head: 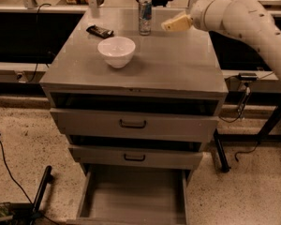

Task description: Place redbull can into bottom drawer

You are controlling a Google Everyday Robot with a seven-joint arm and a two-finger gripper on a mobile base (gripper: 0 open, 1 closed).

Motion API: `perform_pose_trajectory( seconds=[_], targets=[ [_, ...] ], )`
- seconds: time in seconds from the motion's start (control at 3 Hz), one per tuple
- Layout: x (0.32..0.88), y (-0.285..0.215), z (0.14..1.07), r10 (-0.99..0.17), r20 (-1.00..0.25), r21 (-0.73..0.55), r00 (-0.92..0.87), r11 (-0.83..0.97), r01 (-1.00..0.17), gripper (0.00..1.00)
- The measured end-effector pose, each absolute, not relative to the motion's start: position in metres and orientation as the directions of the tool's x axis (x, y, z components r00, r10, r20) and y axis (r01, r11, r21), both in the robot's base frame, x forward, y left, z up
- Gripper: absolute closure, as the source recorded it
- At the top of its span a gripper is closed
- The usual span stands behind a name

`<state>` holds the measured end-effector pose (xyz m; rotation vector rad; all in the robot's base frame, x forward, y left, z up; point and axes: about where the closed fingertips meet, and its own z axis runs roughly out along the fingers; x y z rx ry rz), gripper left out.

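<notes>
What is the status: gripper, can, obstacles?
Gripper beside can, not touching. Can upright on cabinet top. Bottom drawer open. Nothing between gripper and can.

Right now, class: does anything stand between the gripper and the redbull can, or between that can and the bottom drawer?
Nothing visible does. The gripper hangs beside the redbull can, only cabinet top between them; the white bowl and snack bar lie on the can's other side. The bottom drawer is pulled out, uncovered.

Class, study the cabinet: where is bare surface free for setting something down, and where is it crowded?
Free: the cabinet top right of and in front of the white bowl, and the floor of the open bottom drawer. Crowded: the back edge, where the snack bar, redbull can and gripper come close together.
</notes>
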<state>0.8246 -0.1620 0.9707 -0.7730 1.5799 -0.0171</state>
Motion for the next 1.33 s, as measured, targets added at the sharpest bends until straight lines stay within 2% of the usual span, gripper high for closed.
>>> perform_pose_trajectory(
  seconds=[0.67, 1.33],
  targets=[
    [0.914, -0.152, 1.020, -0.242, -0.950, -0.299, 0.197, 0.887, -0.352, 0.00],
    [0.913, -0.160, 1.042, -0.226, -0.948, -0.293, 0.225, 0.896, -0.334, 0.00]
  ],
)
